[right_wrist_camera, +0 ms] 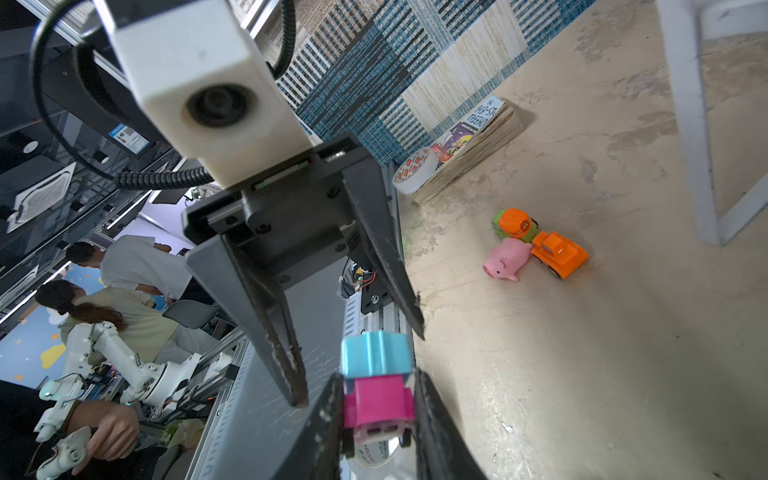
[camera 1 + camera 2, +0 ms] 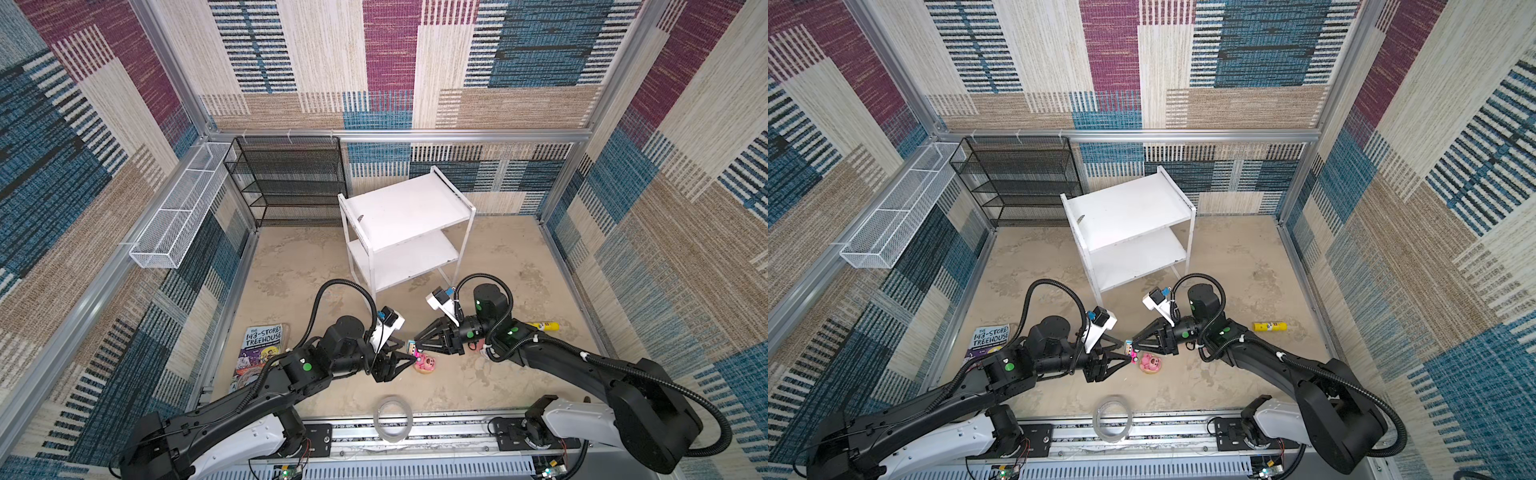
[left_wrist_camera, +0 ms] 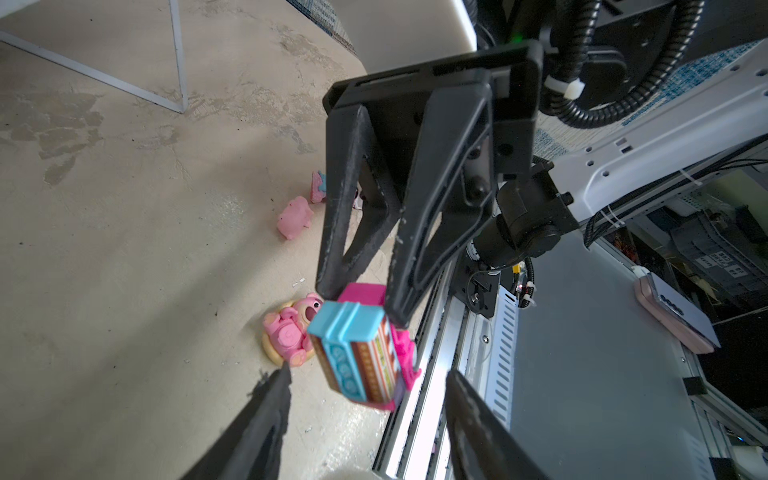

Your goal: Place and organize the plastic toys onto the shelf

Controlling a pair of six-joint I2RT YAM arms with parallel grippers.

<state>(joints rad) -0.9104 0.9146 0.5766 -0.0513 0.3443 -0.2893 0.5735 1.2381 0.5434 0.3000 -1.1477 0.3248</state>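
Pink-multicolour car (image 3: 357, 349) hangs in the air at the near middle of the worktop (image 2: 519, 266), in front of the shelf (image 2: 407, 208) and just above a pink bear figure (image 3: 291, 332). The right hand (image 1: 378, 386) has it pinched at the pink cab end, jaws drawn narrow onto the plastic. The left hand (image 3: 368, 374) faces it from the opposite side, jaws spread about halfway, one on each side of the boxy blue-topped body and neither touching it.

This looks like a pass from right to left. To do it well, I would:
- centre the left jaws on the boxy body, clear of the right hand's fingertips;
- close them until the car sits firm;
- only then let the right hand loosen and back straight away.

Releasing too soon would likely drop the car onto the bear.

Counted outward:
- **Cars:** three. This one, plus an orange car (image 1: 559, 253) and a green-orange car (image 1: 515, 224) on the left near the book (image 1: 473, 141).
- **Pigs:** two. A pink pig (image 1: 507, 259) lies right against those two cars, and a second pink pig (image 3: 295, 216) lies on the right.
- **Bears:** one clear bear. A pink-and-blue figure (image 3: 318, 187) beyond that second pig is half hidden, so I cannot name it.
- **Shelf:** one, both boards bare.
- **Other things:** one book, one white tape roll (image 1: 415, 170) beside it, one clear tape ring (image 2: 392, 417) at the near rail, and one yellow tube (image 2: 542, 326).
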